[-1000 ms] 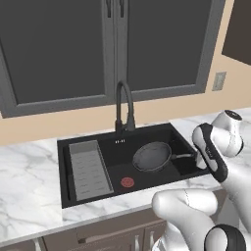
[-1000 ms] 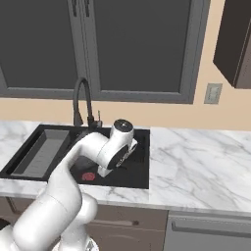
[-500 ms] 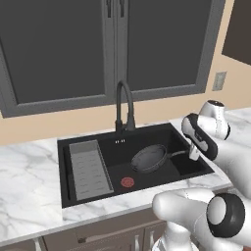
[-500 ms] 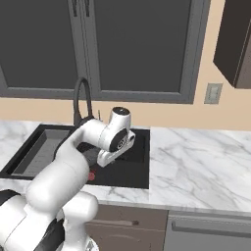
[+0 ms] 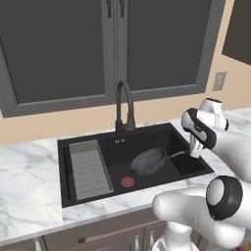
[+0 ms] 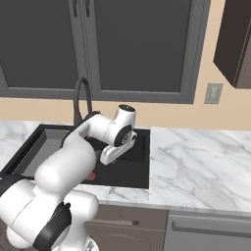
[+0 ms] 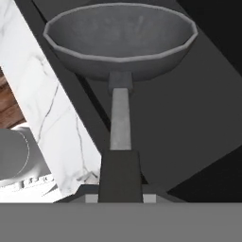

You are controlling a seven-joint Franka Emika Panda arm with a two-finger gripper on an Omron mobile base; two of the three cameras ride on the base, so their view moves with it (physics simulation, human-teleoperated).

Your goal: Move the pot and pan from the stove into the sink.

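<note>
The dark grey pan (image 5: 147, 162) hangs tilted inside the black sink (image 5: 117, 147), right of the ribbed rack (image 5: 88, 169). Its long handle (image 7: 120, 127) slants up and to the right into my gripper (image 5: 192, 151), which is shut on the handle's end over the basin's right side. In the hand view the bowl of the pan (image 7: 120, 38) sits ahead, and the handle runs straight back between my fingertips (image 7: 120, 198). From the right base view my gripper (image 6: 109, 158) hangs over the sink (image 6: 49, 147). The pot and the stove are out of view.
A tall dark faucet (image 5: 125, 105) stands behind the basin. A red drain (image 5: 127, 182) marks the sink floor in front of the pan. White marble counter (image 6: 196, 162) stretches to the right, below a wall outlet (image 6: 213, 93). Dark cabinets hang at the upper right.
My gripper has risen and shifted a little left over the sink's right side. The pan has slid slightly left and forward with it.
</note>
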